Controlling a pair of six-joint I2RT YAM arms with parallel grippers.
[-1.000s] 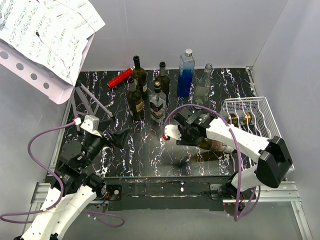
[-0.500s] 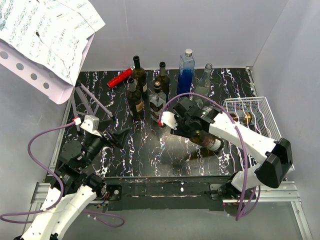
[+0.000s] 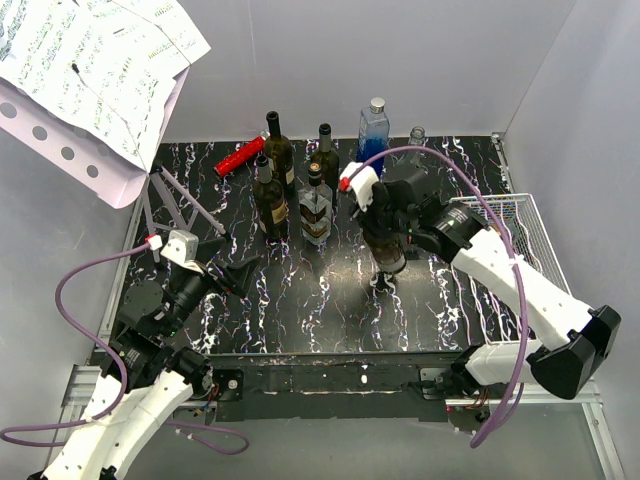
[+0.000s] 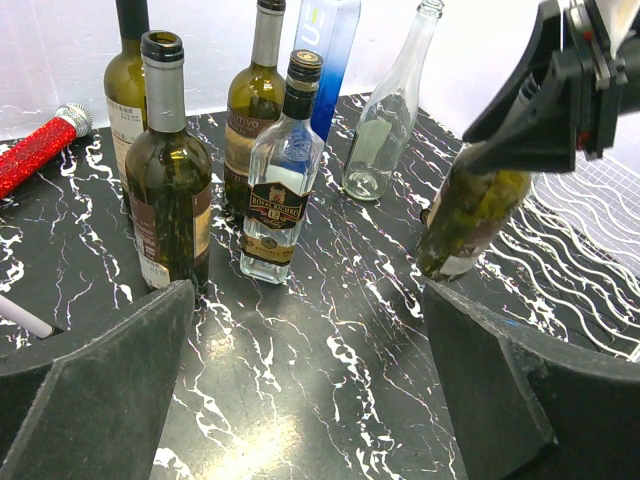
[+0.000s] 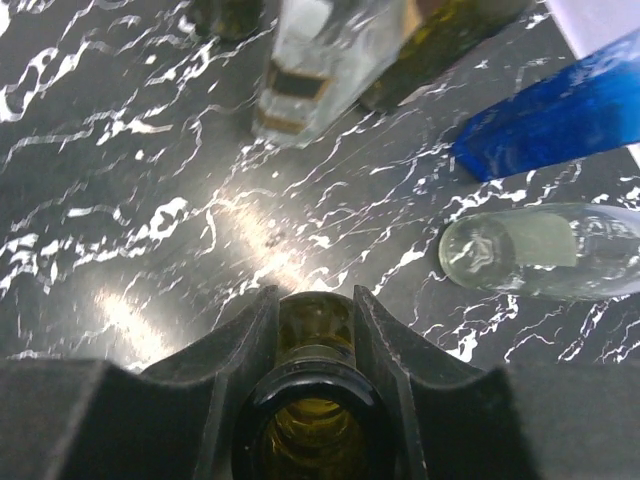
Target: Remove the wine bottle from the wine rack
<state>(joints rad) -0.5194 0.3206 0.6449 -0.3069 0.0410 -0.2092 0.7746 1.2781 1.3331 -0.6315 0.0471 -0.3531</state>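
Observation:
The wine bottle (image 3: 386,254), dark olive glass with a pale label, stands nearly upright over the middle of the black marbled table, leaning a little in the left wrist view (image 4: 468,215). My right gripper (image 3: 386,212) is shut on its neck; the right wrist view looks down past the open mouth (image 5: 315,425), with a finger on each side of the neck (image 5: 315,325). The white wire wine rack (image 3: 532,218) lies to the right, apart from the bottle, also at the left wrist view's edge (image 4: 600,200). My left gripper (image 3: 236,275) hangs open at near left, nothing between its fingers (image 4: 130,380).
Upright bottles crowd the back: three dark ones (image 3: 277,150) (image 3: 268,198), a clear labelled one (image 3: 316,208), a blue one (image 3: 372,135) and a clear one (image 4: 385,120). A red microphone (image 3: 240,156) lies back left. A music stand with sheets (image 3: 95,70) overhangs the left.
My right arm has carried the bottle away from the rack, toward the back and middle of the table, swinging it from lying tilted to nearly upright. The left arm has not moved.

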